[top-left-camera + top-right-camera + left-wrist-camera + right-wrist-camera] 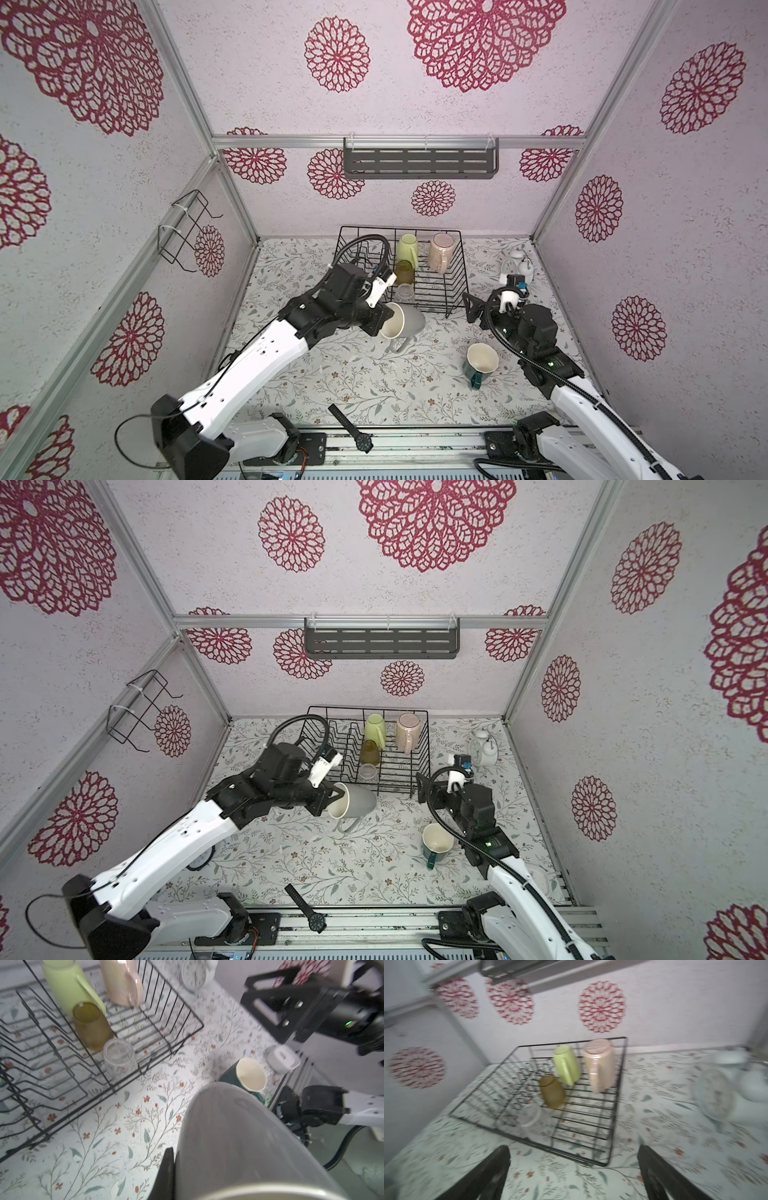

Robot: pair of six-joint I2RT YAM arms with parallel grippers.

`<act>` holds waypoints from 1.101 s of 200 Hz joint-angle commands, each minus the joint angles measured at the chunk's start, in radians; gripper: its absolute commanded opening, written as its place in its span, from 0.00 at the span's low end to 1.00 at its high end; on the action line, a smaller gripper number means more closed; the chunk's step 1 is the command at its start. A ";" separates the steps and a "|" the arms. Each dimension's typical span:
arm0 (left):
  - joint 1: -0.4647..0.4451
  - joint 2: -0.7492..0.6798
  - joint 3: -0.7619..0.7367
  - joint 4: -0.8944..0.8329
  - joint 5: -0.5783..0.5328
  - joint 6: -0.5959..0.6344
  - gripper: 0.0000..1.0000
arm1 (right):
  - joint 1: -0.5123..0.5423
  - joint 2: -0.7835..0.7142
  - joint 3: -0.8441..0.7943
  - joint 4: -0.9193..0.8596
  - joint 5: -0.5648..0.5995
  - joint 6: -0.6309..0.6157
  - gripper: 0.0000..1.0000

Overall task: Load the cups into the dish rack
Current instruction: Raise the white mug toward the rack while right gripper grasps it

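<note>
- Currently the left gripper (385,322) is clamped on the rim of the grey mug (409,323), which is tipped sideways just before the dish rack's (461,266) near edge.
- Right gripper (572,1178): jaws wide apart, holding nothing, beside the rack.
- Upside down inside the rack: yellow-green mug (407,248), pink mug (440,253), amber tumbler (404,272), clear glass (404,292).
- Teal mug (481,362) stands upright on the table (353,382), near the right arm.

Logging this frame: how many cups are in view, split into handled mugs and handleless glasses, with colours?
Handled mugs: 4 (yellow-green mug, pink mug, grey mug, dark teal mug)
Handleless glasses: 2 (amber tumbler, clear glass)
Total: 6
</note>
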 commanded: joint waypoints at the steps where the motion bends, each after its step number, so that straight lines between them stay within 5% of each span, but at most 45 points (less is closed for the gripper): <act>1: 0.082 -0.084 -0.076 0.290 0.177 -0.081 0.00 | 0.019 -0.008 0.058 0.173 -0.404 0.002 0.99; 37: 0.144 -0.156 -0.129 0.448 0.361 -0.086 0.00 | 0.058 0.040 0.052 0.500 -0.657 0.171 0.99; 64: 0.160 -0.149 -0.145 0.584 0.429 -0.119 0.00 | 0.142 0.127 0.152 0.406 -0.815 0.179 0.99; 92: 0.189 -0.133 -0.211 0.860 0.457 -0.239 0.00 | 0.229 0.170 0.219 0.223 -0.821 0.065 0.99; 137: 0.208 -0.094 -0.262 1.084 0.491 -0.343 0.00 | 0.251 0.212 0.208 0.416 -0.827 0.230 0.96; 189: 0.216 -0.090 -0.290 1.178 0.498 -0.385 0.00 | 0.296 0.347 0.241 0.685 -0.821 0.498 0.79; 220: 0.218 -0.100 -0.316 1.205 0.441 -0.391 0.00 | 0.313 0.413 0.236 0.886 -0.775 0.672 0.49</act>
